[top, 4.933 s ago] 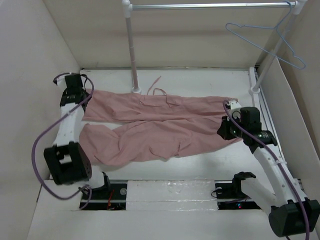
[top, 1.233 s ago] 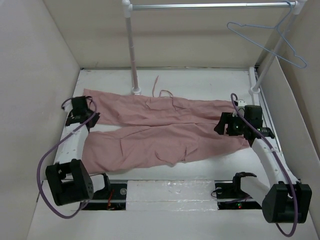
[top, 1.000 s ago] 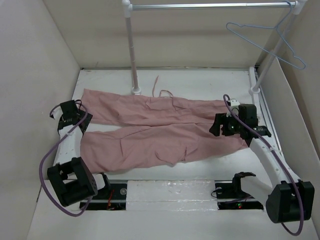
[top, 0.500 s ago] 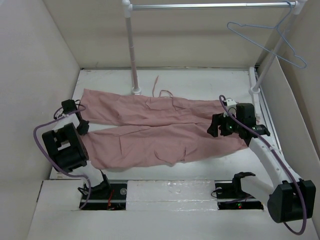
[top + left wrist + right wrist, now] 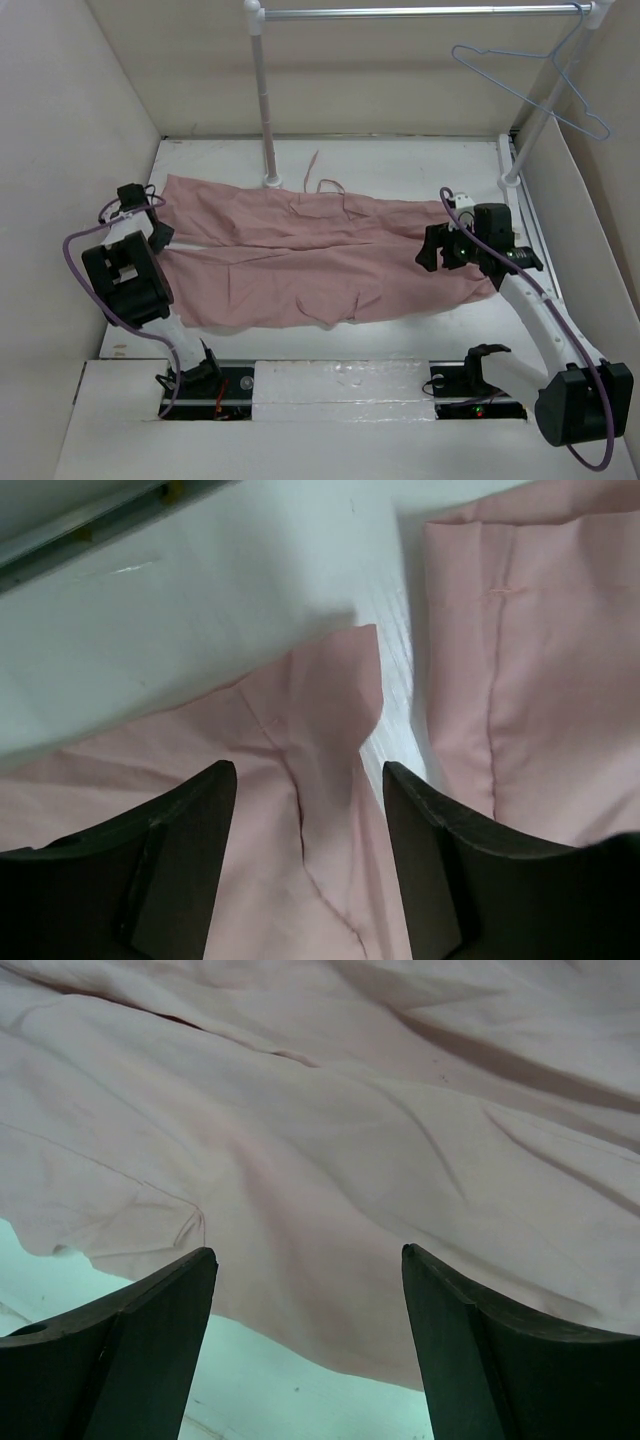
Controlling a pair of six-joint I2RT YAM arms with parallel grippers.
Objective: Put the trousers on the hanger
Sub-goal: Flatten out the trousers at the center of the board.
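Observation:
The dusty-pink trousers [image 5: 300, 270] lie flat across the white table, both legs running left to right. The pale blue wire hanger [image 5: 545, 85] hangs from the rail at the top right, far from both arms. My left gripper [image 5: 158, 236] is at the left end of the trousers. In the left wrist view it [image 5: 308, 780] stands open over a folded corner of the cloth [image 5: 320, 710], gripping nothing. My right gripper [image 5: 428, 252] hovers over the trousers' right part. In the right wrist view it [image 5: 308, 1260] is open, with cloth [image 5: 300, 1110] below and none between its fingers.
A white and metal rail [image 5: 420, 12] spans the back on two posts, the left one [image 5: 263, 100] standing just behind the trousers. Beige walls close in the left, back and right sides. The drawstring [image 5: 318, 178] trails toward the left post's foot.
My left arm has lowered and its gripper has moved onto the left end of the trousers. The right gripper has shifted slightly left over the cloth.

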